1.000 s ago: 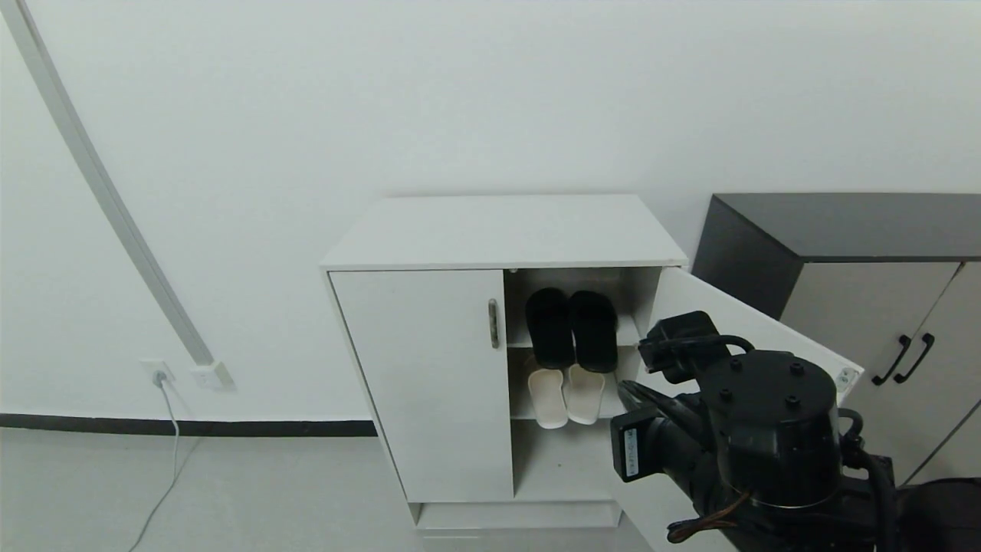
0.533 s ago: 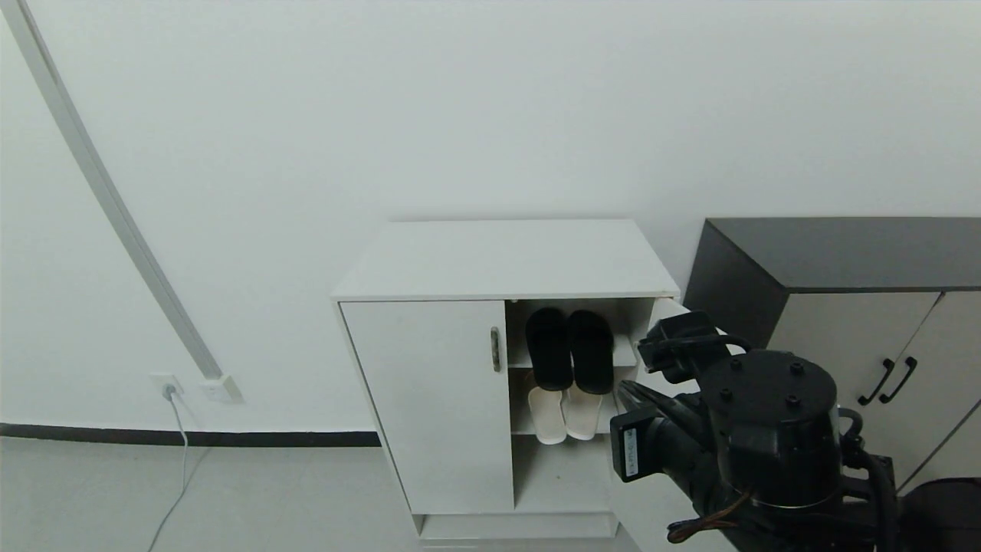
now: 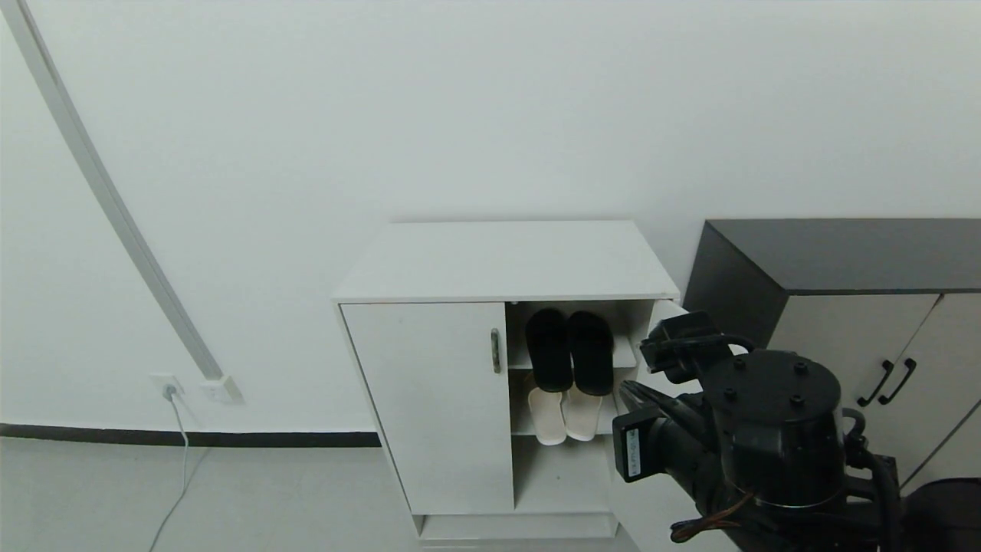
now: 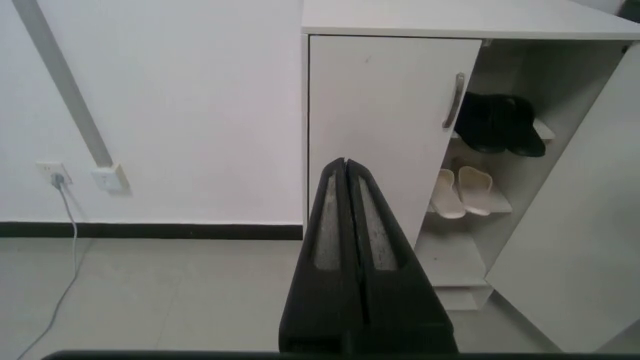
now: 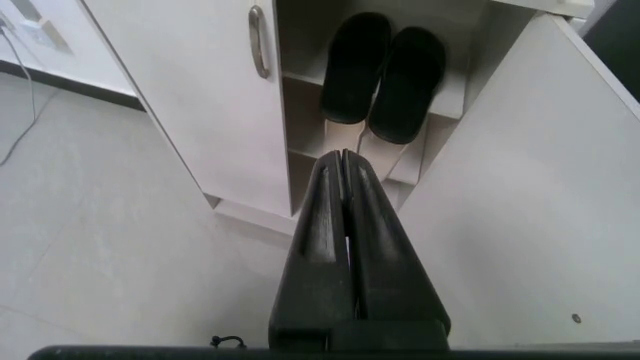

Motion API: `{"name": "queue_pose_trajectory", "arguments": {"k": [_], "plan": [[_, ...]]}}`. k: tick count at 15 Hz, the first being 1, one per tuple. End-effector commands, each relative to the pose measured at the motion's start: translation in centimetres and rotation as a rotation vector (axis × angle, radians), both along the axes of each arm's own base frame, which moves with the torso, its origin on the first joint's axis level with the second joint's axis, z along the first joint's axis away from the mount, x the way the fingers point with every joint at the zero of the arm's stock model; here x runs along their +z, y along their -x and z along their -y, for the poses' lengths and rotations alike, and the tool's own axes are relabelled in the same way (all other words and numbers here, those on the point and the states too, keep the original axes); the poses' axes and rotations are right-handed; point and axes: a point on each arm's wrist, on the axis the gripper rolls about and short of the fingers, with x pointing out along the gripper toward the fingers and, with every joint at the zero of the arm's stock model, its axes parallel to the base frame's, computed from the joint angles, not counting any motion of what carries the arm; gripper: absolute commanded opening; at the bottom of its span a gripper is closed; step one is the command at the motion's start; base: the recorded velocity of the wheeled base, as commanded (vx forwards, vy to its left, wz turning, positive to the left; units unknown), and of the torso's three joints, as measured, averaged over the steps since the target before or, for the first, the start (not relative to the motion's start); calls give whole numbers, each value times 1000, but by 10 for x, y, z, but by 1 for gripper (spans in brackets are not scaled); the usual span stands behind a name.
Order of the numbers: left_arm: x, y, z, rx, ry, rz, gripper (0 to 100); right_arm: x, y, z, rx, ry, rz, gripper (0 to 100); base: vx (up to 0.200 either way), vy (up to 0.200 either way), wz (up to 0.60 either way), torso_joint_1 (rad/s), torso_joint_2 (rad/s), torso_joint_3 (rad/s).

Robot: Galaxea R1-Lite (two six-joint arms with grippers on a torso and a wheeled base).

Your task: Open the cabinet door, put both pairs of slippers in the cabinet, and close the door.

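The white cabinet (image 3: 498, 261) stands against the wall with its left door (image 3: 429, 406) closed and its right door (image 5: 520, 200) swung open. A black pair of slippers (image 3: 571, 349) lies on the upper shelf. Below it, a white pair of slippers (image 3: 565, 414) lies on the middle shelf. My right gripper (image 5: 343, 155) is shut and empty, a short way in front of the open compartment, pointing at the black slippers (image 5: 385, 80). My left gripper (image 4: 345, 162) is shut and empty too, held back from the cabinet and facing its closed door (image 4: 385, 130).
A dark-topped grey cabinet (image 3: 843, 253) with black handles stands right of the white one, close to the open door. A wall socket with a cable (image 3: 172, 399) is at the left. The bottom shelf (image 3: 559, 479) holds nothing. Bare floor lies in front.
The head view shifted one second ago, so the cabinet sits lower and smaller in the picture. The open door now shows less behind my right arm. Slippers and grippers are unchanged.
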Motion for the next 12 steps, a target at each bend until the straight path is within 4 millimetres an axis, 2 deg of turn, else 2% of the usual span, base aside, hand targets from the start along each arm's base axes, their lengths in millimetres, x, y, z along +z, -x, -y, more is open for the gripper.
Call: {"name": "queue_pose_trajectory", "arguments": {"k": [1, 8, 12], "plan": [[0, 0, 0, 0, 2, -2, 0, 1, 1, 1, 1, -2, 3, 0, 0, 0, -600, 2, 2, 2], [0, 0, 0, 2, 2, -2, 0, 5, -3, 5, -16, -7, 12, 0, 0, 0, -600, 4, 3, 2], [0, 0, 0, 2, 2, -2, 0, 4, -5, 7, -25, 7, 14, 0, 0, 0, 0, 0, 0, 0]]}}
